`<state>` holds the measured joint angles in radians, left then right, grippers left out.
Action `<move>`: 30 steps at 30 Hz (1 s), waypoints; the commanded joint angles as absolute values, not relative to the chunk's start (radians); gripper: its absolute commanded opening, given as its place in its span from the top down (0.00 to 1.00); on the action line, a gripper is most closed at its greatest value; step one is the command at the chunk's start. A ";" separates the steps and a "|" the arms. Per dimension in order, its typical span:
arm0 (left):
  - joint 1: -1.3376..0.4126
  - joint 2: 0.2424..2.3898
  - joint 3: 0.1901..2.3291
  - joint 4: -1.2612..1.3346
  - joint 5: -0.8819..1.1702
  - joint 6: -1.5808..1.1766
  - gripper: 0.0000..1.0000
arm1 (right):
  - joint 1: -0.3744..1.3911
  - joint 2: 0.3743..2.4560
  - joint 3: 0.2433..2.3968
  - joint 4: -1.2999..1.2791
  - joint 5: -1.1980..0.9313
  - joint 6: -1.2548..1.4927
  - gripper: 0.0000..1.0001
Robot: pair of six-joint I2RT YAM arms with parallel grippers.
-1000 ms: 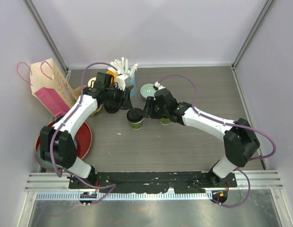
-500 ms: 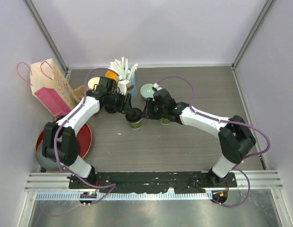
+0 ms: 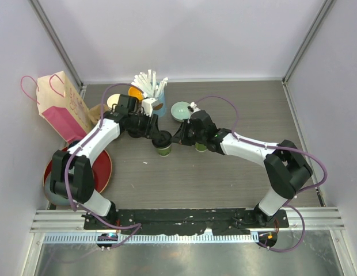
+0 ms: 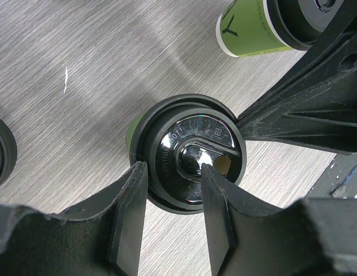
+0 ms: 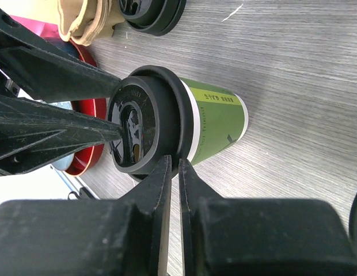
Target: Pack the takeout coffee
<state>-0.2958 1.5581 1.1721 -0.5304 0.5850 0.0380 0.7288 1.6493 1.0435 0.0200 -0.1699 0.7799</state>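
A dark-green coffee cup [image 3: 164,151] with a black lid [image 4: 190,152] stands mid-table. My left gripper [image 4: 174,168] hovers over it, open. One finger [image 4: 129,213] is at the lid's outer rim and the other is over its centre. My right gripper [image 5: 174,161] comes from the other side with jaws shut to a thin slit. Its tips rest against the lid's rim [image 5: 184,123], and nothing shows between them. In the top view the left gripper [image 3: 157,136] and right gripper [image 3: 179,137] flank this cup. A second lidded green cup [image 4: 247,31] stands just beyond, partly under the right arm [image 3: 200,147].
A blue cup of white straws [image 3: 151,86] and a pale green bowl [image 3: 179,109] stand behind the cups. A loose black lid [image 5: 152,14] lies to the left. A pink-and-tan paper bag [image 3: 60,106] stands at far left, with a red plate [image 3: 105,168] in front of it.
My left gripper has moved down a little above the lidded cup. My right gripper's jaws have closed, and it has edged towards the lid's rim.
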 commanded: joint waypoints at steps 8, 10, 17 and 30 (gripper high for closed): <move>-0.305 1.563 1.118 -0.652 0.637 0.086 0.54 | 0.739 1.723 0.942 -0.061 -0.117 0.772 0.99; -0.305 1.572 1.111 -0.664 0.634 0.100 0.54 | 0.744 1.727 0.940 -0.071 -0.107 0.767 0.99; -0.305 1.597 1.112 -0.706 0.609 0.136 0.55 | 0.755 1.769 0.939 -0.090 -0.091 0.755 0.99; -0.279 1.635 1.072 -0.712 0.575 0.201 0.65 | 0.772 1.738 1.018 -0.176 -0.014 0.674 0.99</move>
<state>-0.2752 1.5570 1.1500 -0.5385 0.6006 0.1749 0.7490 1.6623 1.0206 0.0761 -0.1120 0.7750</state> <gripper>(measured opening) 0.353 0.096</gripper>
